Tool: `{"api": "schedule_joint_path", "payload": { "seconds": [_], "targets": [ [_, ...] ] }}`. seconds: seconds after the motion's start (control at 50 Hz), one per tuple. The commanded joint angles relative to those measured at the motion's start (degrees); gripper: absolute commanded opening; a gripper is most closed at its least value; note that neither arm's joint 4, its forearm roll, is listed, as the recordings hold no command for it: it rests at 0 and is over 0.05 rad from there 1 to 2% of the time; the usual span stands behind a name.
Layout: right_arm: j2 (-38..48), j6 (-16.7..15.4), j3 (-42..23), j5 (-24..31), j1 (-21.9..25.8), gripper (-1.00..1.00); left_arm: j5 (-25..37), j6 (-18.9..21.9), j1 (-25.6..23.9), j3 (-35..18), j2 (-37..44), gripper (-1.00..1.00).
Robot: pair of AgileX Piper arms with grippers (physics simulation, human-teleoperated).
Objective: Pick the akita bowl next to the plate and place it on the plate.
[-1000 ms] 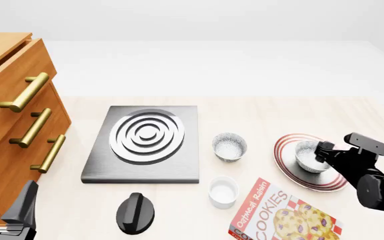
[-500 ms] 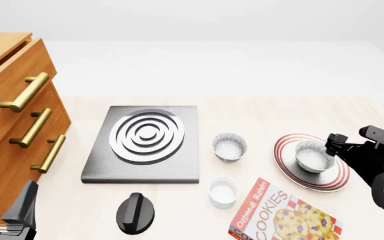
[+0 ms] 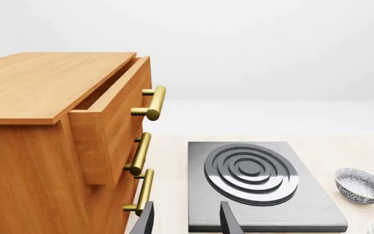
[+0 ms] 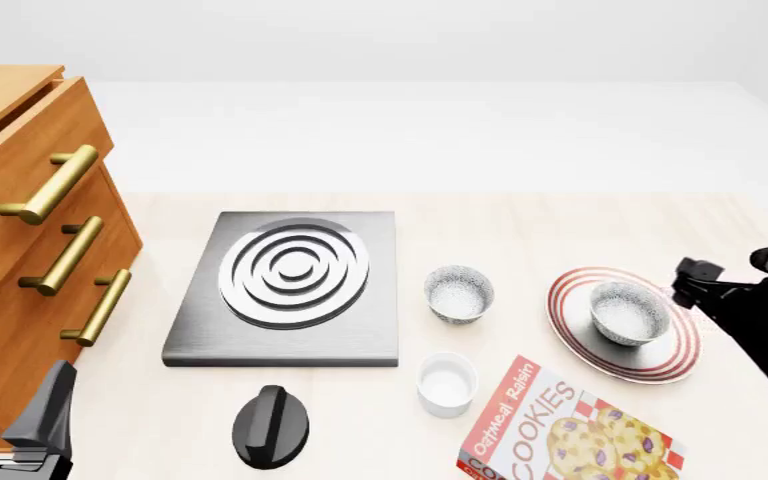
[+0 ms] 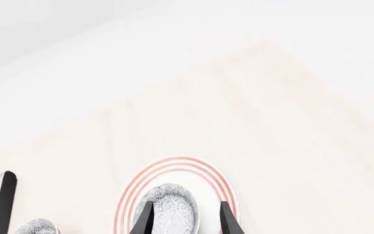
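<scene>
The akita bowl [image 4: 628,312], speckled grey outside and white inside, sits upright on the plate [image 4: 575,290], a wide white dish with red rings. My right gripper [image 4: 694,280] hovers just right of the plate, open and apart from the bowl. In the right wrist view the bowl [image 5: 169,207] and the plate's ringed rim [image 5: 177,165] show beyond the spread fingers [image 5: 141,220], and the gripper [image 5: 183,224] holds nothing. My left gripper [image 4: 17,420] stays open at the near left corner beside the cabinet; in its own wrist view the left gripper [image 3: 185,222] is empty.
A second speckled bowl [image 4: 459,293] stands between the stove plate [image 4: 224,320] and the plate. A small white cup [image 4: 447,383], a cookie box [image 4: 571,430] and a black knob [image 4: 273,425] lie along the near edge. A wooden drawer cabinet [image 4: 37,240] fills the left.
My right gripper has drawn back to the right, away from the bowl. The bowl stays on the plate. The left arm has not moved.
</scene>
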Motion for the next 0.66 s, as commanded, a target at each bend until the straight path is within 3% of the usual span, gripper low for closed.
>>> {"api": "schedule_joint_path", "payload": {
  "seconds": [0.02, 0.66],
  "targets": [
    [-5.0, -0.1, 1.1, 2.3, -0.4, 1.00, 0.0, 0.0, 0.0, 0.0, 0.0, 1.00],
    [-21.8, -0.4, 3.5, 10.8, -1.6, 1.00, 0.0, 0.0, 0.0, 0.0, 0.0, 1.00]
  ]
}}
